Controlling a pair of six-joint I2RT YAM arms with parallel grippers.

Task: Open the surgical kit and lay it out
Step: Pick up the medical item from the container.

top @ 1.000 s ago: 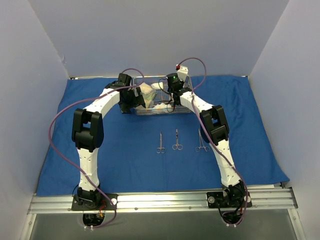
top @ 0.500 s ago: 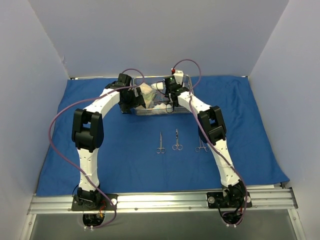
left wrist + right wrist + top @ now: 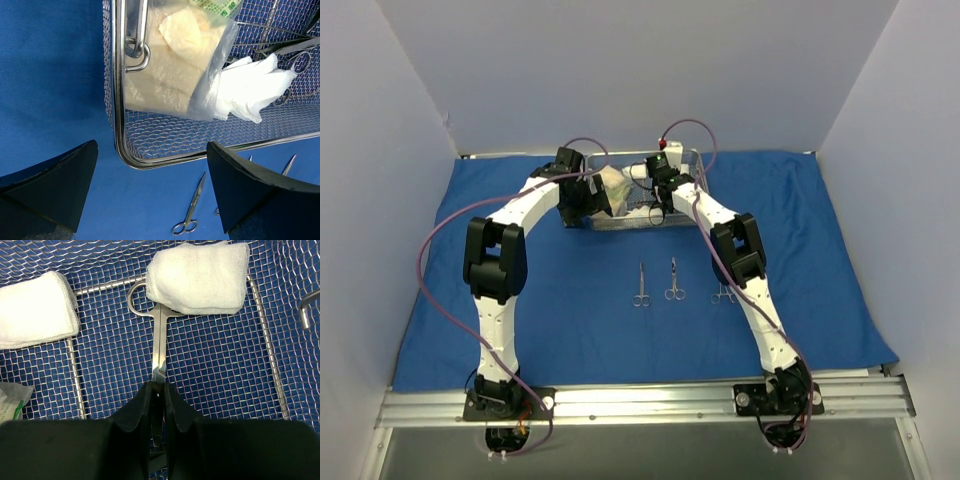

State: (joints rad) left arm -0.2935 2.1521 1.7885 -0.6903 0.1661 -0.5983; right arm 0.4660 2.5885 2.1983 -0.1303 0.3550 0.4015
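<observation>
Inside the wire-mesh tray [image 3: 265,345], the right gripper [image 3: 159,387] pinches a steel instrument [image 3: 159,340], its ring tucked under a gauze pad [image 3: 200,277], apparently to lift it out; the left gripper [image 3: 152,150] gapes beside the tray's corner.

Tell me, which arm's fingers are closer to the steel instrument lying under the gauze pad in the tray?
Right. The right fingers are pinched on the steel instrument partway along its length, inside the wire tray. The left fingers hang open outside the tray's corner, above the blue cloth.
</observation>
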